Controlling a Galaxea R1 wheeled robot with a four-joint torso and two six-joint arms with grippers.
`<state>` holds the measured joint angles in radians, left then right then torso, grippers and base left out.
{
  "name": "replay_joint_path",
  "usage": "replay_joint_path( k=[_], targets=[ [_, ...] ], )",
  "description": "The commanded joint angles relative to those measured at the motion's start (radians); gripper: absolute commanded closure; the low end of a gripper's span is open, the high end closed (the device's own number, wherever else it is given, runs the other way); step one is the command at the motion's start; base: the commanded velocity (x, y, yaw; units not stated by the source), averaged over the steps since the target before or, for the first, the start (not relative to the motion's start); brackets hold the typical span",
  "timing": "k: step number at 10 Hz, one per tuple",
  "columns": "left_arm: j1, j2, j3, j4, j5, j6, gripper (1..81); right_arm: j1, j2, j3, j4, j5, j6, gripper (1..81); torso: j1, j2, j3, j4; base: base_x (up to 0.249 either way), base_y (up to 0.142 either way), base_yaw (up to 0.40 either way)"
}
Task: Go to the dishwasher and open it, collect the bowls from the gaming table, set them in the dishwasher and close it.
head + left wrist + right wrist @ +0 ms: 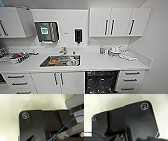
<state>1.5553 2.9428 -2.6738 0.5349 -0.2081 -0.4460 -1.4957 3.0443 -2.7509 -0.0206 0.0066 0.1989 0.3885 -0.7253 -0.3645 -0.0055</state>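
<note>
White bench [100, 63] ahead, and the dishwasher [101, 82] beneath gapes dark, already open; no bowls loaded that I can see; jaws' state, can't tell.

Office kitchenette, seen from the head view.

We recognise a small fitted kitchen by its white countertop [100, 62] with an inset steel sink [60, 61] and a tap [63, 50] behind it. White wall cupboards [117, 22] with dark bar handles hang above, and matching base cabinets [58, 82] and drawers [130, 80] stand below. Between these, the dishwasher [101, 82] shows its dark interior with racks. On the wall we note a steel paper-towel dispenser [47, 31] and a dark soap dispenser [78, 35], fittings typical of a shared workplace kitchen. Crockery [115, 51] stands on the counter towards the right, and a tray of items [18, 58] lies at the left.
</note>
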Motion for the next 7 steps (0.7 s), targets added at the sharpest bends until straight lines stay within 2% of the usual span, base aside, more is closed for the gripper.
replay_joint_path(
  k=[1, 5, 6, 7],
  targets=[
    [-0.036, -0.007, -0.001, 0.01, 0.039, 0.003, 1.0, 0.053, -0.002, 0.004, -0.013, -0.056, -0.004, 1.0, -0.064, 0.099, 0.0, 0.0, 0.0, 0.0, 0.0],
    [-0.036, -0.005, -0.002, 0.01, 0.039, 0.003, 1.0, 0.054, 0.0, 0.005, -0.013, -0.056, -0.004, 1.0, -0.145, 0.224, 0.01, 0.0, 0.0, 0.0, 0.0],
    [-0.034, -0.005, -0.001, 0.01, 0.039, 0.003, 1.0, 0.054, 0.0, 0.005, -0.013, -0.056, -0.006, 1.0, -0.167, 0.259, 0.086, 0.0, 0.0, 0.0, 0.0],
    [-0.034, -0.007, -0.001, 0.01, 0.039, 0.003, 1.0, 0.053, 0.0, 0.005, -0.013, -0.056, -0.006, 1.0, -0.185, 0.287, 0.103, 0.0, 0.0, 0.0, 0.0]
  ],
)
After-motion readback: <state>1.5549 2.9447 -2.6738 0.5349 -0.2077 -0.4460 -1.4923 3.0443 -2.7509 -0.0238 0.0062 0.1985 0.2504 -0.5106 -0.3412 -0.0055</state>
